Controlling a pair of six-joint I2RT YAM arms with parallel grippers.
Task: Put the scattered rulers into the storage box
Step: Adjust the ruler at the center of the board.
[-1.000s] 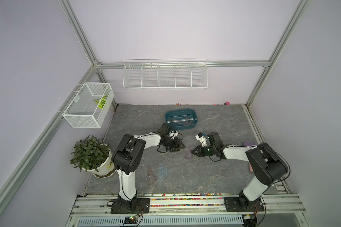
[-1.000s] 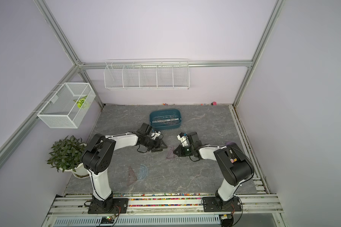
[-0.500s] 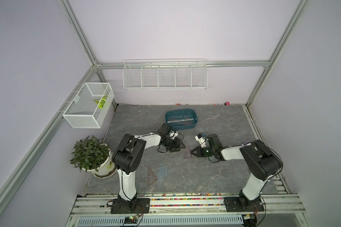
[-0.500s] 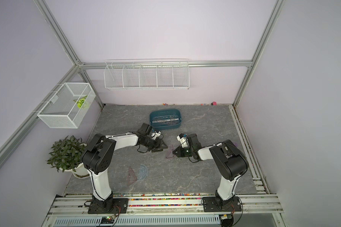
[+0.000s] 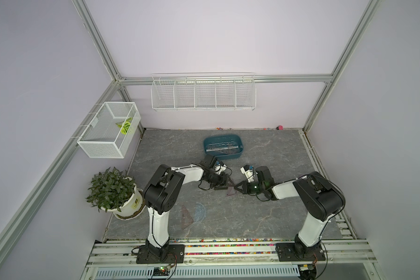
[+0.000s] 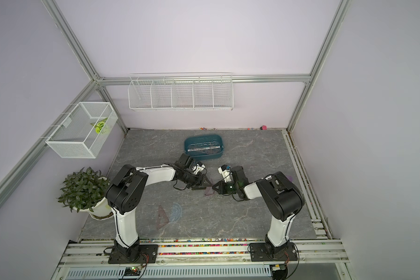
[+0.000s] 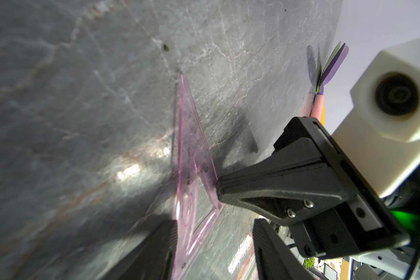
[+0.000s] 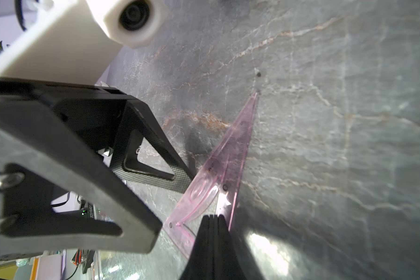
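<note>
Grey marble counter point(image 5: 264, 218), centre: pink triangle ruler point(image 7: 192, 157). Right jaws together, tip braced on its edge; left jaws apart, straddling opposite side. Best: brace firm, wedge under, clamp.

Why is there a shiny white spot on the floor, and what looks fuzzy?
In the left wrist view, light glares white off the grey tabletop beside the pink triangle ruler, and the left gripper looks blurry up close. In the right wrist view, another glare patch sits by the right gripper. In both top views the light is even.
</note>
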